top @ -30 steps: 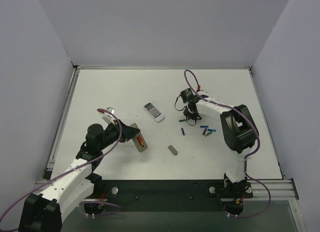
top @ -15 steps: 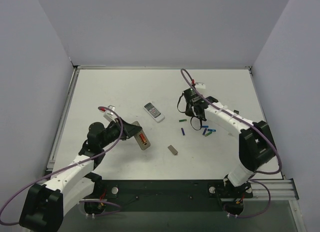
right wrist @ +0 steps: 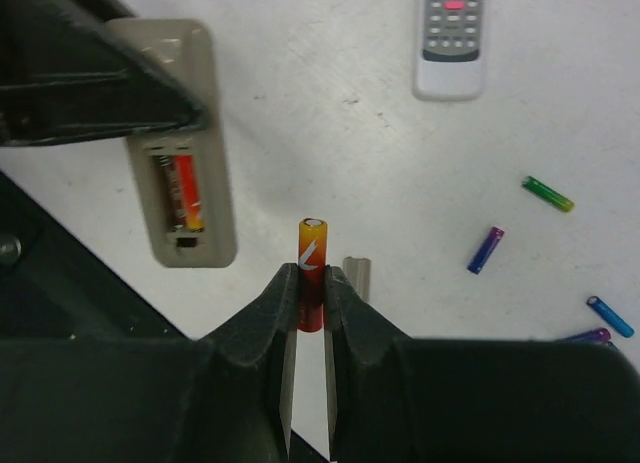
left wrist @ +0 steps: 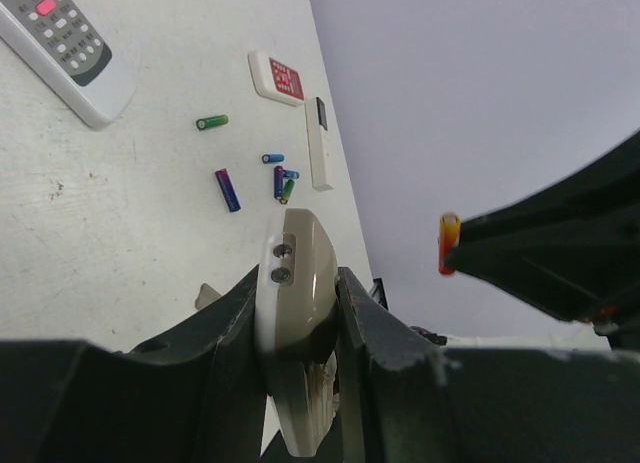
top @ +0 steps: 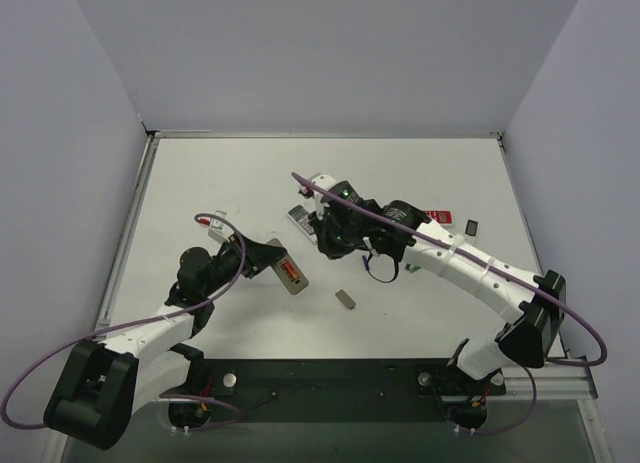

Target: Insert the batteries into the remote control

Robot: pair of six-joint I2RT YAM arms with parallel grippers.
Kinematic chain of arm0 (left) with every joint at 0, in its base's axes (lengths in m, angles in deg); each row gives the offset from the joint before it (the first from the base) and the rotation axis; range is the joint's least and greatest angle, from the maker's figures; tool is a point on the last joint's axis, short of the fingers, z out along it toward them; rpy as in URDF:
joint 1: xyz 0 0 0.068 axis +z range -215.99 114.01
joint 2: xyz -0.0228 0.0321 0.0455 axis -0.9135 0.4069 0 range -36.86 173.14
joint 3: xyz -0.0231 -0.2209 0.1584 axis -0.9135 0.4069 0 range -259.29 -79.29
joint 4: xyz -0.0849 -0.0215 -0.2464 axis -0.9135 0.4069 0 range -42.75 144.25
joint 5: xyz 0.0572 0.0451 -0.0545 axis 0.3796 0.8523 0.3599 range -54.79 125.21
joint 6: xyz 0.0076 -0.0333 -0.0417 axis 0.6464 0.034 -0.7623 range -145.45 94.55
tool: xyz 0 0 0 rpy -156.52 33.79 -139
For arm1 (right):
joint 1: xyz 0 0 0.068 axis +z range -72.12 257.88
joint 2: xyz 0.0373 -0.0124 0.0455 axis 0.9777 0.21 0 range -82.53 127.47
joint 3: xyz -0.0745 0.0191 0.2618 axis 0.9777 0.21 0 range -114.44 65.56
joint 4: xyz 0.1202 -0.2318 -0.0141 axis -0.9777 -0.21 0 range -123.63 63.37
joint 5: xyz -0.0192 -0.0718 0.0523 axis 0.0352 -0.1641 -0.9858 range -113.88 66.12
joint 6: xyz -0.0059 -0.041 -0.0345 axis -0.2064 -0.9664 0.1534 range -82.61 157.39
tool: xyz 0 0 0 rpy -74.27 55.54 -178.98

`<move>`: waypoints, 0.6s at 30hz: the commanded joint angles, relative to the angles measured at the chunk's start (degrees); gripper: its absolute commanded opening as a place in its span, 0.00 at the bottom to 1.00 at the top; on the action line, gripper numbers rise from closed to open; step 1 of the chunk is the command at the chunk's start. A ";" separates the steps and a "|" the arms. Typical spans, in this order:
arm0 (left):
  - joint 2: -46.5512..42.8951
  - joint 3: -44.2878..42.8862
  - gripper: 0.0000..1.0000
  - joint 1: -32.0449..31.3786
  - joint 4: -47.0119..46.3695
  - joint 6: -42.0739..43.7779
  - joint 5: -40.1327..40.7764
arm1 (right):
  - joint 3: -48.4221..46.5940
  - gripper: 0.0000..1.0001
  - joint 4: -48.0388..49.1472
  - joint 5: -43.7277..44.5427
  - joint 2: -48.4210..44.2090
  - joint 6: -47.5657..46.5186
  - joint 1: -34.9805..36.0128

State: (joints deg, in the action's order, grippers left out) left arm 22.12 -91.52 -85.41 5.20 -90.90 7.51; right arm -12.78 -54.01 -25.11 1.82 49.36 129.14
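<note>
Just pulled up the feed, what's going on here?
The left gripper is clamped on the remote control, holding it back side up with the battery bay open. One red-orange battery already sits inside. The right gripper pinches a second battery close to the remote, not yet inserted. Loose batteries and the grey cover plate lie on the table.

My left arm lay low, reaching from its base toward two o'clock. My left gripper pointed toward three o'clock, clamped tight on the remote control. My right arm stretched from its elbow at the right toward ten o'clock. My right gripper pinched a red-orange battery that stuck out past my narrow-set fingertips.
</note>
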 commanded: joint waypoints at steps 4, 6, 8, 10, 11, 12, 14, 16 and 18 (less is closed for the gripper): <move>1.31 -0.16 0.00 -1.14 -8.76 -4.60 1.60 | -12.77 0.00 -14.01 -5.00 6.51 -3.70 8.58; 1.31 -0.25 0.00 -1.85 -8.76 -4.95 2.56 | -15.07 0.00 -15.94 -5.36 8.97 -3.79 9.37; 1.31 -0.34 0.00 -2.29 -8.76 -5.12 3.00 | -17.79 0.00 -16.92 -5.44 11.17 -3.88 10.17; 1.40 -0.25 0.00 -3.08 -8.85 -5.39 4.06 | -19.38 0.00 -18.41 -5.44 12.49 -3.71 10.43; 1.49 -0.16 0.00 -3.43 -9.02 -5.56 4.50 | -20.35 0.00 -18.68 -5.71 13.46 -3.79 10.69; 1.57 -0.08 0.00 -3.69 -9.20 -5.74 4.94 | -20.79 0.00 -19.37 -5.80 13.90 -3.71 10.87; 1.93 0.19 0.00 -4.05 -10.16 -6.18 5.20 | -21.41 0.00 -19.99 -5.27 15.13 -3.70 10.87; 2.36 0.36 0.00 -4.31 -11.56 -6.62 5.38 | -21.94 0.00 -20.70 -4.39 15.66 -3.44 10.87; 2.98 0.45 0.00 -4.49 -12.36 -7.23 5.38 | -22.20 0.00 -21.40 -3.51 16.54 -3.27 10.87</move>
State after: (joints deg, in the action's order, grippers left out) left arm 24.28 -91.19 -89.34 -0.44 -96.63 11.44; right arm -32.41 -70.73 -30.51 17.65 46.12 139.55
